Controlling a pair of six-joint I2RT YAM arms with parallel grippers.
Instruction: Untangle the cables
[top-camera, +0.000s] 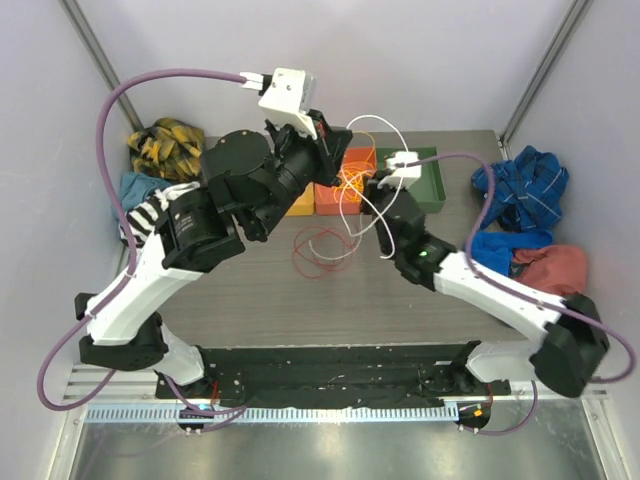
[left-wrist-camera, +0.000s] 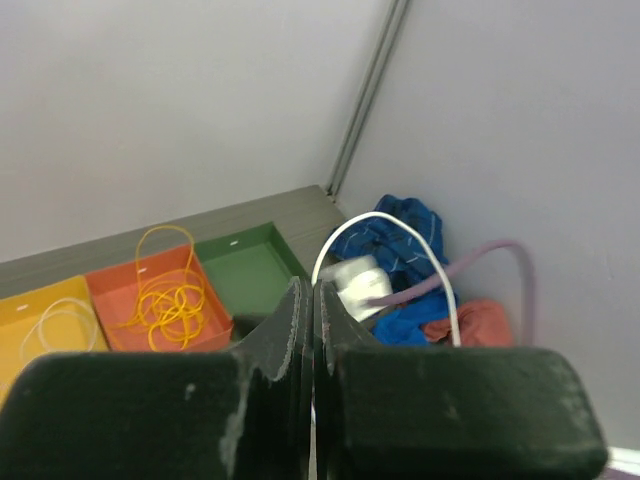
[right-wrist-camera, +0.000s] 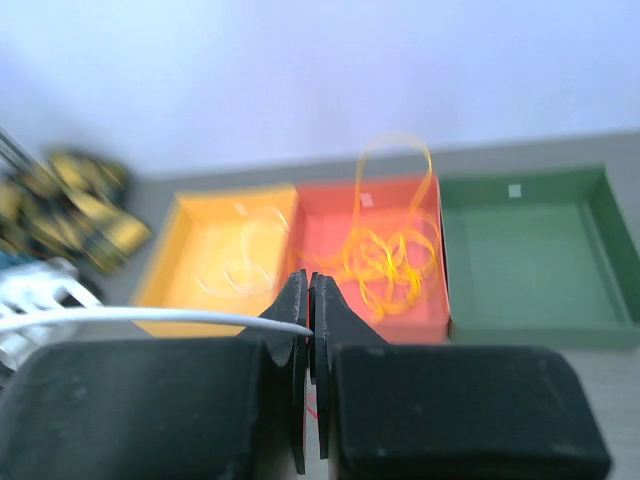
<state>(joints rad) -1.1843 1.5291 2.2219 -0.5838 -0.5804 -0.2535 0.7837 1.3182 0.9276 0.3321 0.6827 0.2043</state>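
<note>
Both grippers are clamped shut on the same white cable (left-wrist-camera: 385, 215). The left gripper (left-wrist-camera: 312, 292) holds it where a loop arcs up and over to the right of its closed jaws. The right gripper (right-wrist-camera: 308, 290) pinches it where the strand comes in from the left. From above, the two arms are raised over the far middle of the desk (top-camera: 300, 300), close to a row of three trays, and the white cable hangs in loose curves between and below them. A red cable (top-camera: 320, 252) lies in open loops on the desk just in front of the trays; whether it touches the white one cannot be told. A yellow-orange cable (right-wrist-camera: 390, 262) sits tangled in the orange tray (right-wrist-camera: 325, 225), with one loop standing up above its far wall. A pale cable (left-wrist-camera: 55, 325) lies in the yellow tray (right-wrist-camera: 200, 230), and the green tray (right-wrist-camera: 520, 250) stands beside the orange one. A blue cloth (top-camera: 520, 185) is bunched at the desk's right edge, and a plaid cloth (top-camera: 165, 145) at the far left corner.
</note>
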